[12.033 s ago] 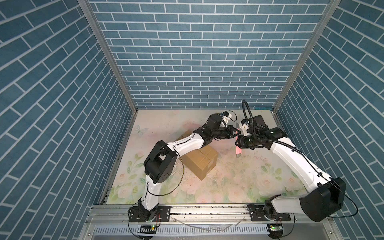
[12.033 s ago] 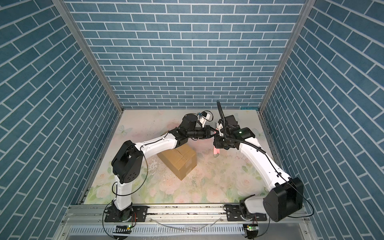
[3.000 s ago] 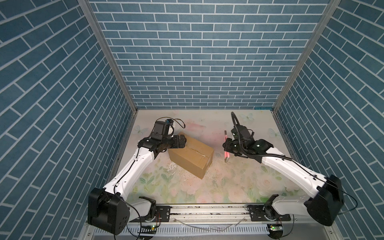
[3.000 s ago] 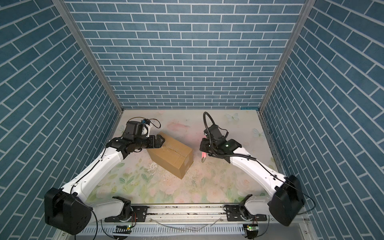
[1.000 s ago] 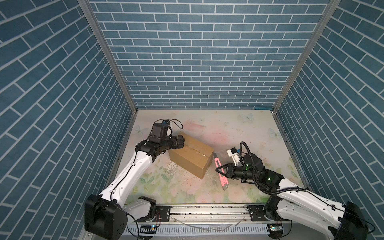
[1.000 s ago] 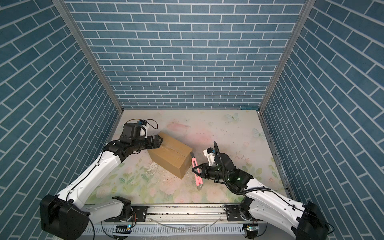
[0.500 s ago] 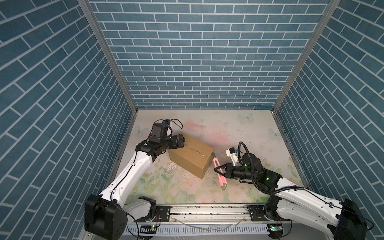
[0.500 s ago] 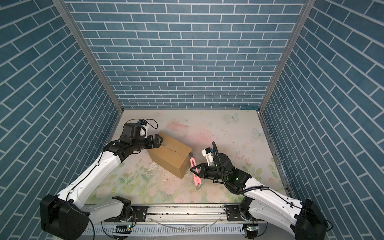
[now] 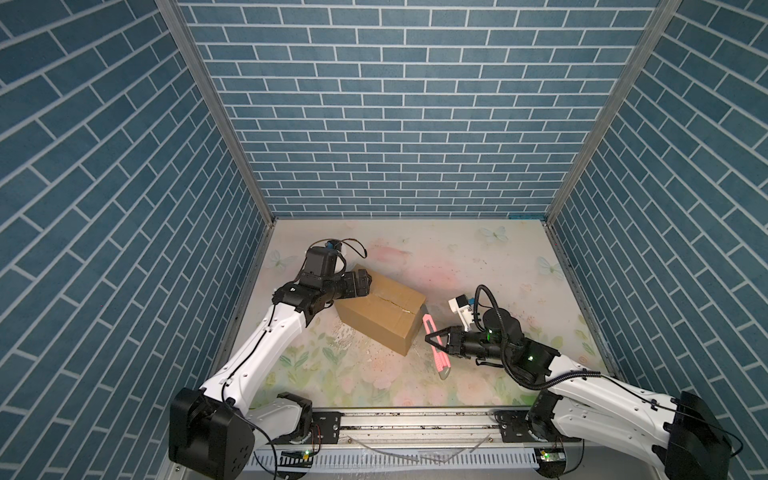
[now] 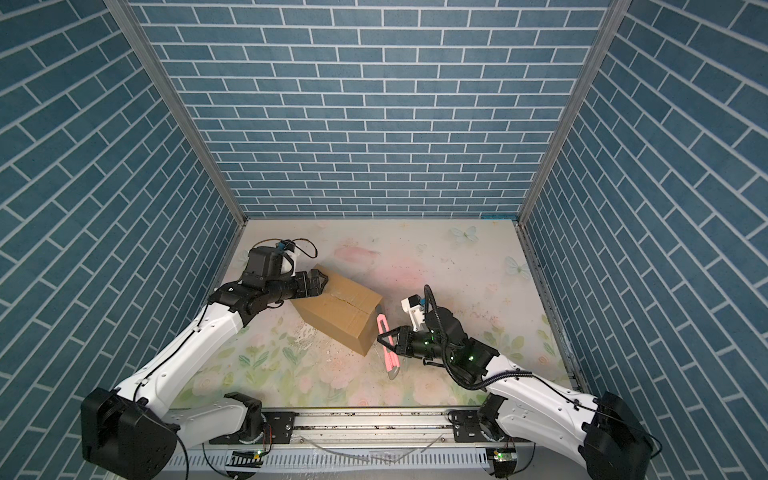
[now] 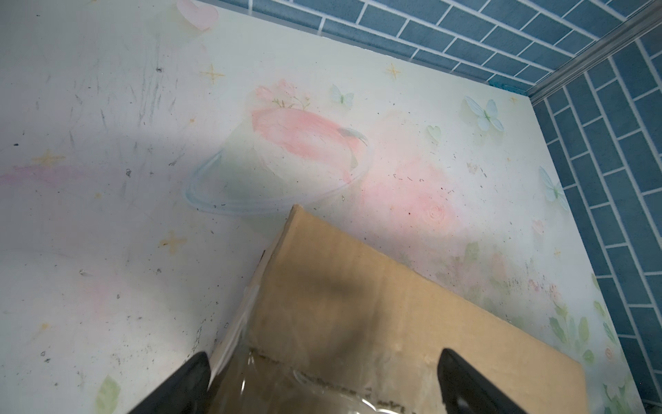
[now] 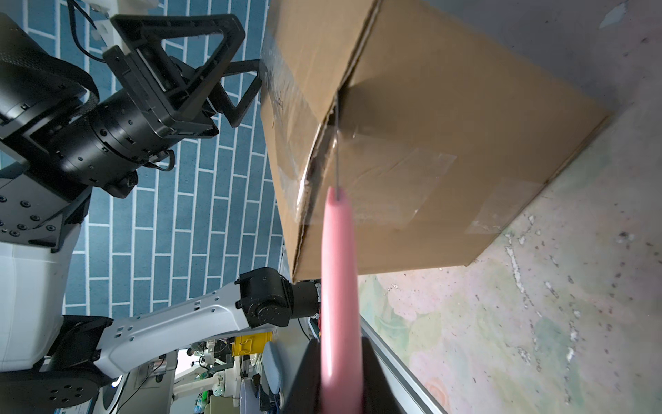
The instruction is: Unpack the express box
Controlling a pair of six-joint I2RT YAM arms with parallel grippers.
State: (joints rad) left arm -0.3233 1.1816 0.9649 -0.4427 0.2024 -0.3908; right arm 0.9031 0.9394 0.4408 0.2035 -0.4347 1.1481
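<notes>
Our right gripper (image 9: pixel 435 340), pinching the pink knife (image 9: pixel 440 359), just brought the blade (image 12: pixel 336 143) to the 4 o'clock end of the express box (image 9: pixel 382 307) at mid-table. Our left gripper (image 9: pixel 365 283), spread wide, braces its 10 o'clock end. Now we can cut.

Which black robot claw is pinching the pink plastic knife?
The right gripper, beside the brown cardboard box, shut on the pink plastic knife. The left gripper stands wide open at the box's other end.
</notes>
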